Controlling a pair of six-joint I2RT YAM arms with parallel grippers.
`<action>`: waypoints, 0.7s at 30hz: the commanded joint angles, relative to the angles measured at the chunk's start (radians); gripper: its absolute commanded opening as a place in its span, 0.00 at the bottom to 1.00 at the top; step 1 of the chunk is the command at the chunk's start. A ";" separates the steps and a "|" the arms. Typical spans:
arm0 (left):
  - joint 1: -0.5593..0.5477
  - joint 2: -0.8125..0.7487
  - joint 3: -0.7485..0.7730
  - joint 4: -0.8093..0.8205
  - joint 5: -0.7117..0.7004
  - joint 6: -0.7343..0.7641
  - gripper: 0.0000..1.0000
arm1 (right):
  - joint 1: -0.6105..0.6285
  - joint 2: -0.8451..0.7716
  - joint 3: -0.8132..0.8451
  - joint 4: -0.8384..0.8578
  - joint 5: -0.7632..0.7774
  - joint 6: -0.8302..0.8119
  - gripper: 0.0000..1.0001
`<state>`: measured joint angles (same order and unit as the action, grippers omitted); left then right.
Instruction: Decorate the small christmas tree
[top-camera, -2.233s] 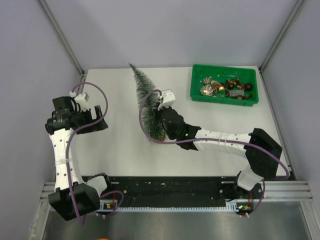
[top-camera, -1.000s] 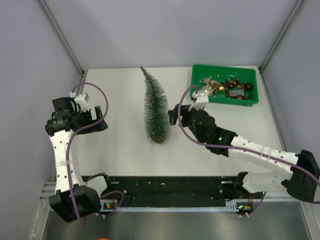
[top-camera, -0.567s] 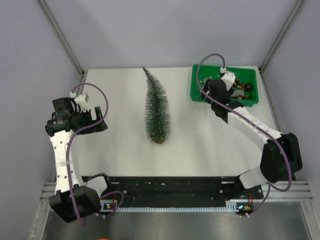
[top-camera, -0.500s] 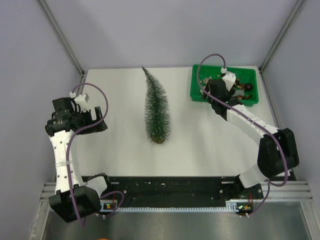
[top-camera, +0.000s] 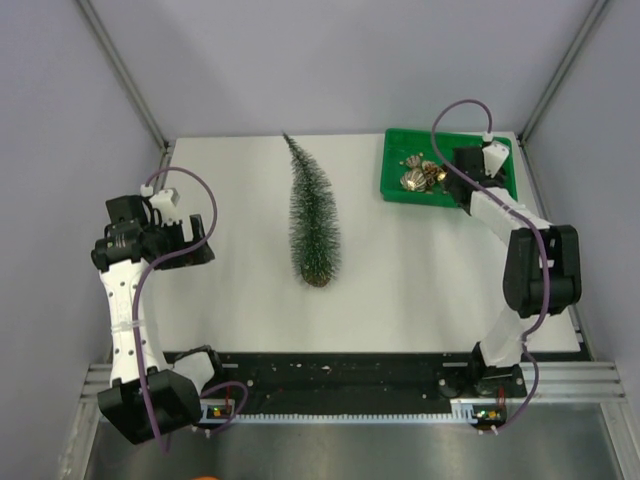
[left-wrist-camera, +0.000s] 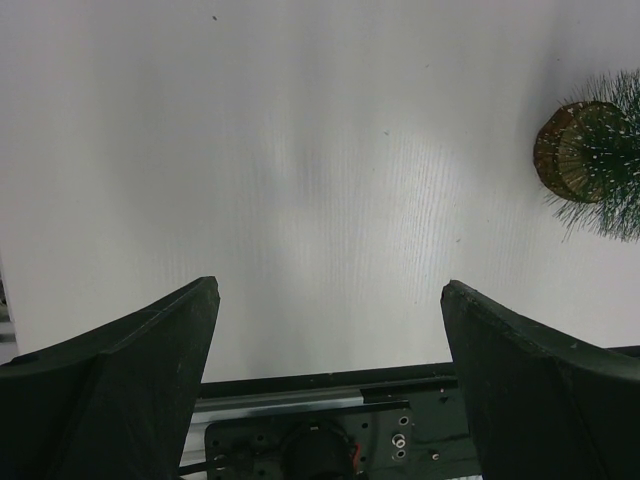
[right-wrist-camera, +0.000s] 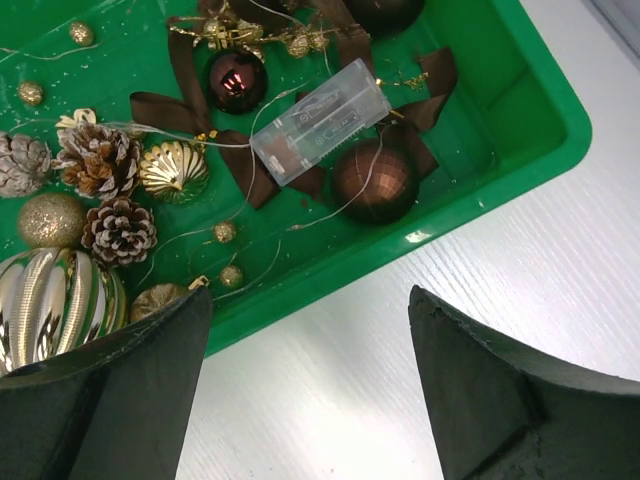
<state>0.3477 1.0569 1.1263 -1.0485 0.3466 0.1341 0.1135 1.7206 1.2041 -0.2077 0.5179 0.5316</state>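
Though both wide open, empty, left tool (left-wrist-camera: 328, 288) over table (left-wrist-camera: 300, 150), right tool (right-wrist-camera: 308, 300) over tray (right-wrist-camera: 520, 90).

the small christmas tree (top-camera: 313, 215) is a slim dark green bottle-brush cone; standing on its round brown disc base on the white surface (top-camera: 235, 300); left of the green tray (top-camera: 386, 168), not touching it

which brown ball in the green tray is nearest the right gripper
The big faceted brown ball beside the clear battery box, close to the tray's near wall. The smaller glossy ball lies deeper in the tray.
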 joint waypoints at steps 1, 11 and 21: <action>0.007 0.017 0.001 0.018 0.005 0.012 0.99 | -0.003 0.071 0.094 -0.015 0.057 -0.016 0.79; 0.005 0.018 0.001 0.019 0.008 0.009 0.99 | -0.011 0.111 0.063 -0.065 0.123 0.027 0.78; 0.007 -0.001 -0.025 0.021 0.006 0.022 0.99 | -0.011 0.040 -0.044 -0.070 0.085 0.054 0.74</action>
<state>0.3477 1.0817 1.1126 -1.0477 0.3466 0.1379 0.1081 1.8278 1.2098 -0.2459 0.6079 0.5735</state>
